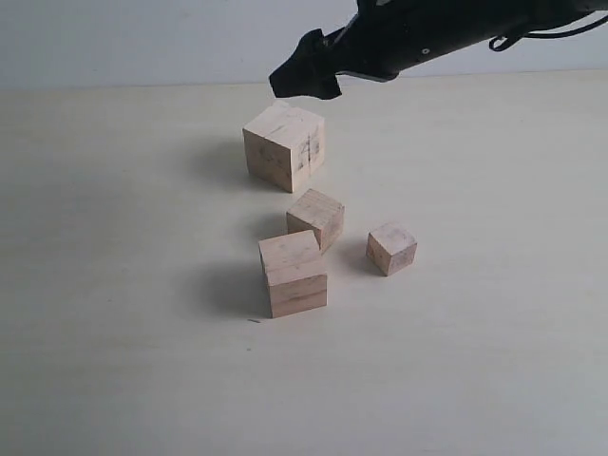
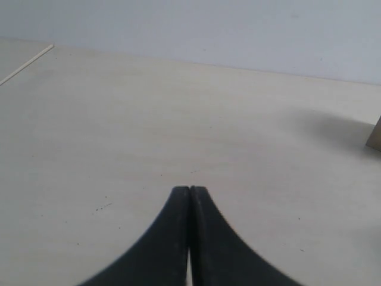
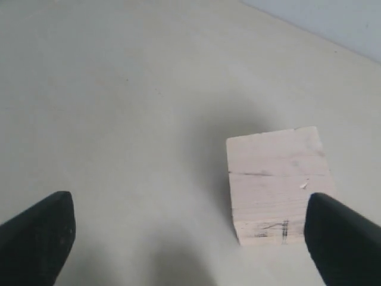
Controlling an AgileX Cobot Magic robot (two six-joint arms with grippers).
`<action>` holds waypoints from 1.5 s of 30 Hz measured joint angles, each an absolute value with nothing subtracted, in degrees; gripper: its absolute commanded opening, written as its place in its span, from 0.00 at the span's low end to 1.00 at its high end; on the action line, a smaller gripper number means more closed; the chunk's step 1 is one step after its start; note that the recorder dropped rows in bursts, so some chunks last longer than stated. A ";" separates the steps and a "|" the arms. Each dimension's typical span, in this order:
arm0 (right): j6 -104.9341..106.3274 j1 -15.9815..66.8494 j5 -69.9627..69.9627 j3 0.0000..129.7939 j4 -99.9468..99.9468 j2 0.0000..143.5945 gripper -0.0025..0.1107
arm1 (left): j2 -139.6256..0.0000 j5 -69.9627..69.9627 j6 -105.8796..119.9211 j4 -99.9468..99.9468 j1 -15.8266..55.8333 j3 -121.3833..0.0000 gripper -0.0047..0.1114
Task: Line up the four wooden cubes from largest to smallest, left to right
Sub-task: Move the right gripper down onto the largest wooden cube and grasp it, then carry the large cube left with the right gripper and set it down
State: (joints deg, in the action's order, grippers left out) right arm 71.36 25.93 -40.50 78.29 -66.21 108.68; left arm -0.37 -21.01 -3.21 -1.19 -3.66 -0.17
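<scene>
Pale surface (image 1: pixel 114 380) carries the largest cube (image 1: pixel 283 145), farthest back in the cluster. Our right end effector (image 1: pixel 304 81) hovers above it, spread wide; we centre it across opposite flat faces before descending. Our left end effector (image 2: pixel 189 196) is pressed together, empty.

Wooden cube (image 2: pixel 375 136) cut off by left wrist view's edge, right arm (image 1: pixel 456 33) cropped at exterior view's top

Obstacles, mid-tabletop (image 1: pixel 114 361).
- Largest cube (image 1: pixel 284 145): free all round, right gripper (image 1: pixel 306 85) overhead.
- Second-largest cube (image 1: pixel 294 274) and third cube (image 1: pixel 316 218): close-set, no passage between.
- Smallest cube (image 1: pixel 391 248): narrow gap beside third.
- Left and front: unobstructed.
</scene>
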 measured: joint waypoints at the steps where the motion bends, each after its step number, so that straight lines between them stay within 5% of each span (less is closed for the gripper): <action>1: 71.36 26.19 -40.50 79.49 -64.95 110.08 0.90 | -0.37 -21.01 -3.21 -1.19 -3.66 -0.17 0.04; 14: 64.61 31.70 -38.57 96.14 -45.47 120.52 0.90 | -0.37 -21.01 -3.21 -1.19 -3.66 -0.17 0.04; 40: 54.82 31.70 -32.61 100.67 -39.75 133.71 0.90 | -0.37 -21.01 -3.21 -1.19 -3.66 -0.17 0.04; 45: 54.82 31.70 -32.71 100.67 -37.20 134.68 0.77 | -0.37 -21.01 -3.21 -1.19 -3.66 -0.17 0.04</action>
State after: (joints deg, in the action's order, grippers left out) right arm 54.82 31.70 -32.71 100.67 -37.20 134.68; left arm -0.37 -21.01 -3.21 -1.19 -3.66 -0.17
